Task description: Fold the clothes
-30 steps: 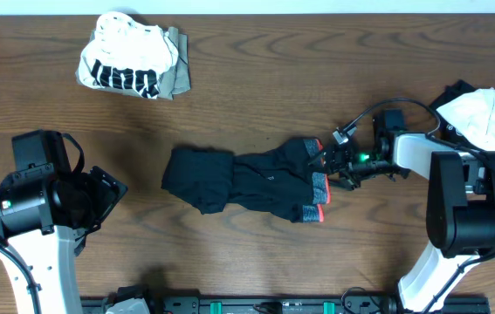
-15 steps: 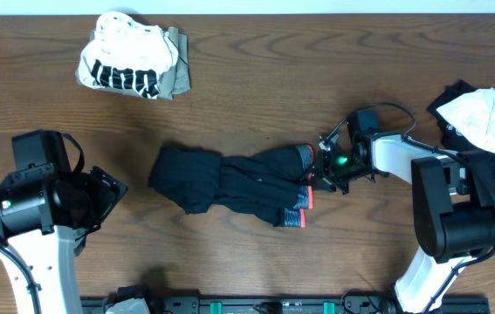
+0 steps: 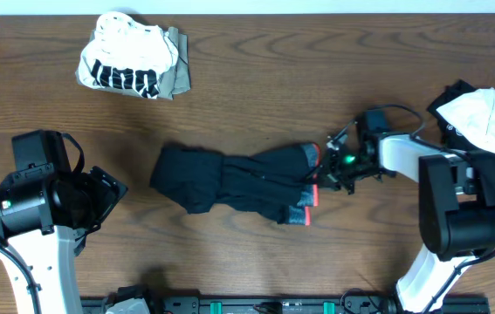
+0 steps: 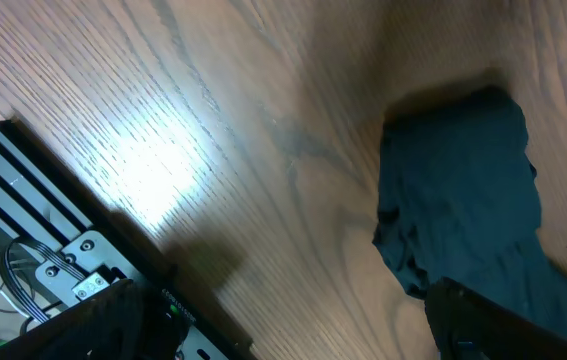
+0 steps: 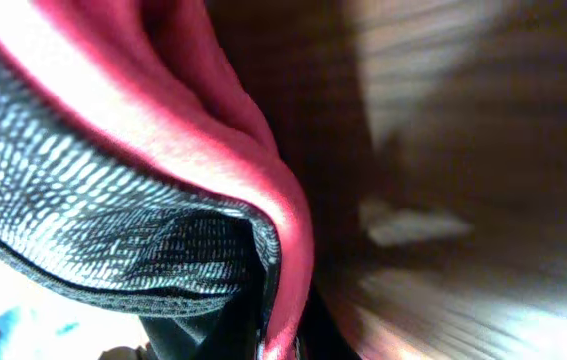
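Observation:
The clothes in play are long black trousers (image 3: 230, 183), lying crumpled lengthwise across the middle of the table. Their grey waistband (image 3: 310, 187), edged red-orange, points right. My right gripper (image 3: 327, 170) is shut on that waistband. In the right wrist view the grey mesh band (image 5: 83, 200) and its red edge (image 5: 268, 190) fill the left half of the frame and run down into the jaws (image 5: 283, 340). My left gripper (image 3: 100, 196) hangs open at the lower left, apart from the trousers. The left wrist view shows the trousers' leg end (image 4: 463, 190) beyond one dark finger (image 4: 503, 320).
A white black-printed top bundled with an olive piece (image 3: 134, 65) lies at the back left. A black-and-white garment (image 3: 483, 118) is heaped at the right edge behind the right arm's elbow. A black rail (image 3: 230, 305) runs along the table's front edge.
My right gripper has shut on the waistband. It pushed left, then eased back right a little. The trousers have shifted left and bunched. The left arm has not moved.

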